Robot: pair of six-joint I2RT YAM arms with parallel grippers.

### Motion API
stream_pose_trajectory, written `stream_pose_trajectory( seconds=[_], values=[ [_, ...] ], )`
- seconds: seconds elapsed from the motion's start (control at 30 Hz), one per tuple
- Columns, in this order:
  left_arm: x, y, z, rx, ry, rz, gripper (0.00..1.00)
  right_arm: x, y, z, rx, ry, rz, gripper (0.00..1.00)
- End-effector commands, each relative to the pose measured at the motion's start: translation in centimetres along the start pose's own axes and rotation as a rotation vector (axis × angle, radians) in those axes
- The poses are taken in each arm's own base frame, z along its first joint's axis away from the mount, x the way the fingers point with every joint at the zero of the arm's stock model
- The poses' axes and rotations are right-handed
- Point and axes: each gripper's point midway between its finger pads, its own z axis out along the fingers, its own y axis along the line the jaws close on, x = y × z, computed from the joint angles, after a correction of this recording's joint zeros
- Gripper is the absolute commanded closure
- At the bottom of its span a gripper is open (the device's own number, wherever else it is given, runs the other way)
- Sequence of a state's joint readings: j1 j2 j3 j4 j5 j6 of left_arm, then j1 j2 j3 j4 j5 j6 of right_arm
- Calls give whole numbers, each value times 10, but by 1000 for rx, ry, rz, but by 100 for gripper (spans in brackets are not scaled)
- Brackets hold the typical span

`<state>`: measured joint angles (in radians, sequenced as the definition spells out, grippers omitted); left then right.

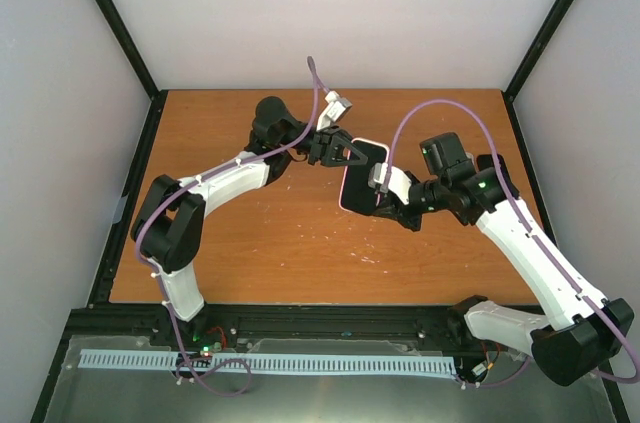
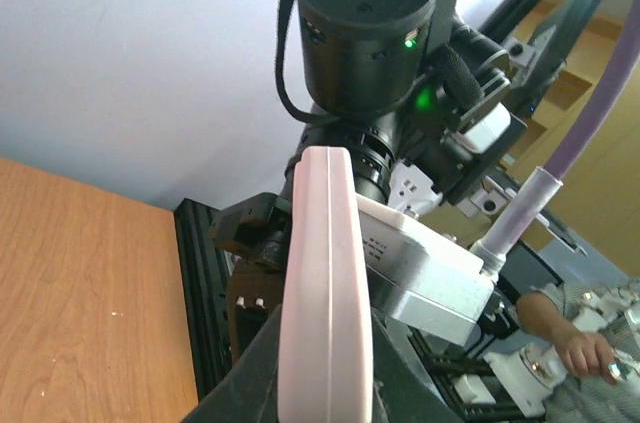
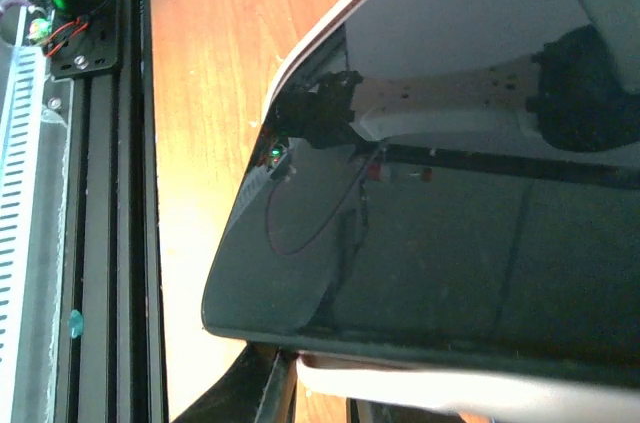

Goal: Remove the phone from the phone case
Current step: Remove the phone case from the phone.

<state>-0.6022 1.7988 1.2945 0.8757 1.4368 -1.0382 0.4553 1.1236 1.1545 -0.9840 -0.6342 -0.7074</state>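
A black-screened phone [image 1: 362, 171] in a pale pink case [image 1: 345, 198] is held above the table between both grippers. My left gripper [image 1: 343, 152] is shut on the case's far left edge. In the left wrist view the pink case [image 2: 325, 283] stands edge-on between the dark fingers of that gripper [image 2: 325, 388]. My right gripper [image 1: 380, 191] is shut on the near right edge. In the right wrist view the phone's glossy screen [image 3: 430, 263] fills the middle and right of the frame, with the pink case rim [image 3: 450, 388] below it at this gripper [image 3: 320, 398]. The fingertips are mostly hidden.
The wooden table [image 1: 270, 243] lies below the held phone. Black frame rails [image 1: 300, 318] run along its near edge, with a white slotted cable duct [image 1: 270, 363] in front. Black posts stand at the back corners.
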Motion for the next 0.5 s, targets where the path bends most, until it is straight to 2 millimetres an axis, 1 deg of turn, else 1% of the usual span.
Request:
stream_pose_trajectory(
  seconds=[0.0, 0.23, 0.47],
  values=[
    [31, -9, 30, 84, 96, -99, 100, -79, -73, -24, 316, -280, -73, 88],
    [39, -6, 31, 87, 97, -110, 100, -90, -89, -40, 334, -370, 50, 86],
    [43, -4, 31, 80, 88, -111, 100, -96, -97, -53, 315, -436, 137, 86]
  ],
)
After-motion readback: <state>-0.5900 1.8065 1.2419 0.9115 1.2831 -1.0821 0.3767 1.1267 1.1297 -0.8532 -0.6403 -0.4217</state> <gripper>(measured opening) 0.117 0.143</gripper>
